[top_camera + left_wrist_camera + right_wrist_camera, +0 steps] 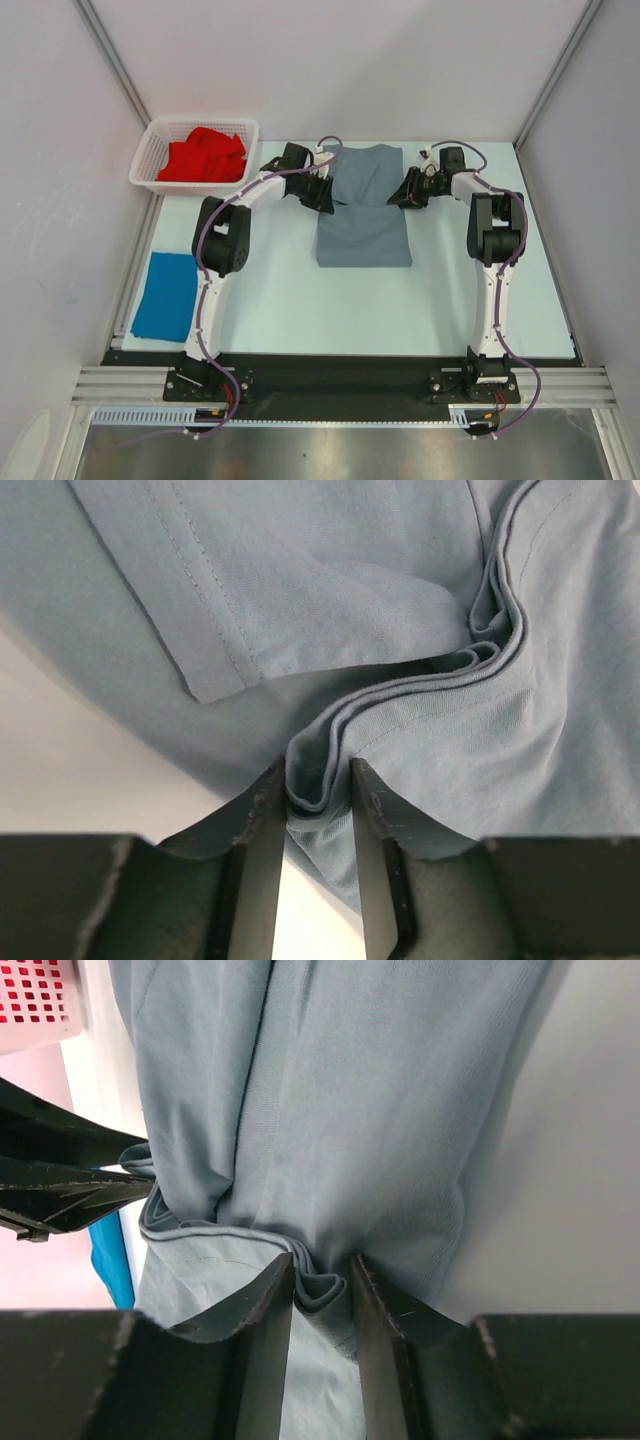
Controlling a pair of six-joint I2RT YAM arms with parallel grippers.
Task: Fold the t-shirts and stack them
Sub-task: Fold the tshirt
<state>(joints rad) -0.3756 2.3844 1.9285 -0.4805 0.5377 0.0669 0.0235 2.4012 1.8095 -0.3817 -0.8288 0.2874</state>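
A bunched fold of the slate grey t-shirt (420,600) is pinched between the fingers of the left gripper (318,785), with several cloth layers stacked in the narrow gap. A like fold on the shirt's opposite side is pinched by the right gripper (322,1272). The grey t-shirt is laid at the far middle of the table (300,300), its far part gathered at the two grippers and its near part lying flat. Both arms are bent in toward the shirt's side edges, so the room just left and right of it is taken up by them. To the far left of the grey t-shirt a white mesh basket (148,170) is set, with the red t-shirt (205,158) heaped in it. To the near left of the grey t-shirt, by the table's left edge, the blue t-shirt (165,295) is laid flat. Open table surface is seen on the near side and to the near right of the grey t-shirt. Three t-shirts, one basket and two grippers are counted.
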